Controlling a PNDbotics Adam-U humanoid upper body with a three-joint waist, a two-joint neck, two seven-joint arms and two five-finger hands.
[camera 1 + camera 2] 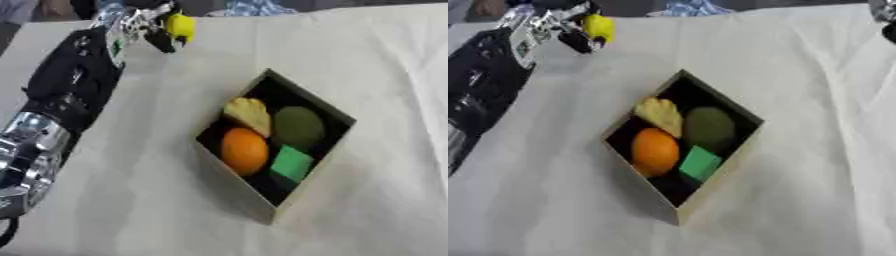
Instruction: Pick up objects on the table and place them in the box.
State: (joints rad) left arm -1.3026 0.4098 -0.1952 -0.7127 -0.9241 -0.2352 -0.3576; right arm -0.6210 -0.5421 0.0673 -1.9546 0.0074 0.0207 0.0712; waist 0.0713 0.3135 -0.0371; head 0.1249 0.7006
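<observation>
Left hand (pixel 149 25) is seen at the far left of the table (pixel 131 200), arm extended in from the lower left. Fingers are curled round a small yellow object (pixel 181 26); the object is gripped and held near the table's far edge, well apart from the box (pixel 302 192). It is lifted clear of the cloth.

Yellow object: bright yellow, rounded, slightly elongated, smooth-looking. Its exact kind cannot be made out. Part of it is hidden by the dark fingertips.

Box: shallow, tan walls, dark interior, set askew near the table centre, one corner pointed toward the camera. The near end of the interior is left unfilled.

Contents counted, four items, one of each:
- one orange (pixel 244 150), round, at the left side of the box
- one pale yellow lumpy piece (pixel 248 115), just beyond the orange, touching or nearly touching it
- one dark green round item (pixel 299 127), at the far right, beside the yellow piece
- one bright green block (pixel 291 164), square-faced, tilted, just right of the orange and below the dark green item

Table is covered with an off-white cloth, lightly creased.

Right hand: only a dark tip (pixel 888 30) is seen at the upper right corner of the right eye view; its finger state cannot be told.
</observation>
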